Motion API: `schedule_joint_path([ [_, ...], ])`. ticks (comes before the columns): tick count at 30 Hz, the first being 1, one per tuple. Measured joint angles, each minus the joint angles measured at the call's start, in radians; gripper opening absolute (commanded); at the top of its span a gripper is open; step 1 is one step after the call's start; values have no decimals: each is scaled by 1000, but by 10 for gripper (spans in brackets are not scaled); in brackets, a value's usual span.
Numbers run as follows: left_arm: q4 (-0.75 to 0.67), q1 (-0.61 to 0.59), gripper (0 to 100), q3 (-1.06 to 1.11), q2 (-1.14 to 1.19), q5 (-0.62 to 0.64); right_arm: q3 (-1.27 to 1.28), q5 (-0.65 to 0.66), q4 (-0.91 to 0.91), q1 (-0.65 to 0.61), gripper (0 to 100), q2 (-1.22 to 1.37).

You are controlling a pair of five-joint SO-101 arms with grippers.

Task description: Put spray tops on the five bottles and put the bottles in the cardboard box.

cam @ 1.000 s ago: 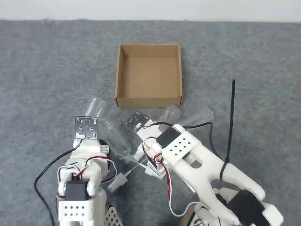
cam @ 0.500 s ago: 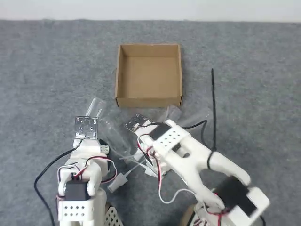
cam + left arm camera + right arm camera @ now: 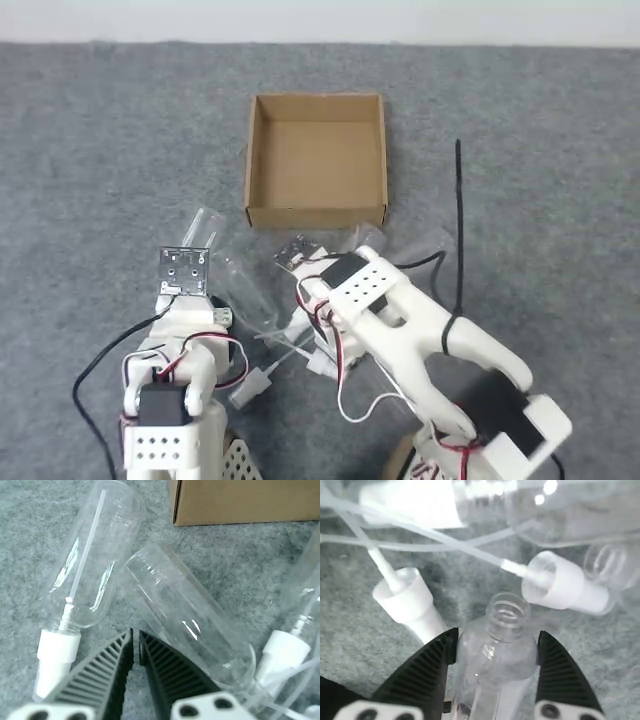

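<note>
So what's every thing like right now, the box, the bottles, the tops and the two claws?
Box, open on top, nothing inside.
Capped bottle, lying down, spray top on.
Bare bottle, no top, neck open, gripped.
Loose tops, lying free, on no bottle.
Left claw, shut, holding nothing.
Right claw, shut on the bare bottle.

Surface: grey felt-like mat, short mottled pile, spans table | Far edge: pale wall strip, plain.
</note>
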Motion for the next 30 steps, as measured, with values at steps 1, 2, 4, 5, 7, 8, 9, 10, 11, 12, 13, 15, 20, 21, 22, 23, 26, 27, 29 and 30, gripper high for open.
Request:
schedule_joint_path([
  [1, 0, 0, 12, 0, 0, 0, 0, 0, 0, 2, 188, -8],
  [2, 0, 0, 12, 0, 0, 0, 0, 0, 0, 3, 203, -14],
  [4, 0, 0, 12, 0, 0, 0, 0, 0, 0, 3, 261, -15],
  [5, 0, 0, 12, 0, 0, 0, 0, -2, 8, 3, 285, -15],
  [7, 0, 0, 12, 0, 0, 0, 0, -6, 28, 3, 286, -15],
  [8, 0, 0, 12, 0, 0, 0, 0, -6, 35, 3, 276, -15],
  [9, 0, 0, 12, 0, 0, 0, 0, -9, 38, 3, 266, -15],
  [10, 0, 0, 12, 0, 0, 0, 0, -14, 40, 3, 258, -15],
  [11, 0, 0, 12, 0, 0, 0, 0, -18, 43, 3, 253, -15],
  [12, 0, 0, 12, 0, 0, 0, 0, -21, 44, 3, 251, -15],
  [13, 0, 0, 12, 0, 0, 0, 0, -21, 44, 3, 251, -15],
  [15, 0, 0, 12, 0, 0, 0, 0, -21, 44, 3, 251, -15],
  [20, 0, 0, 12, 0, 0, 0, 0, -21, 44, 3, 250, -15],
  [21, 0, 0, 12, 0, 0, 0, 0, -21, 44, 3, 250, -15],
  [22, 0, 0, 12, 0, 0, 0, 0, -21, 49, 3, 250, -15],
  [23, 0, 0, 12, 0, 0, 0, 0, -21, 55, 3, 250, -15],
  [26, 0, 0, 12, 0, 0, 0, 0, -21, 63, 3, 247, -15],
  [27, 0, 0, 12, 0, 0, 0, 0, -21, 63, 3, 240, -15],
  [29, 0, 0, 12, 0, 0, 0, 0, -21, 66, 3, 185, -15],
  [30, 0, 0, 12, 0, 0, 0, 0, -21, 66, 3, 151, -15],
])
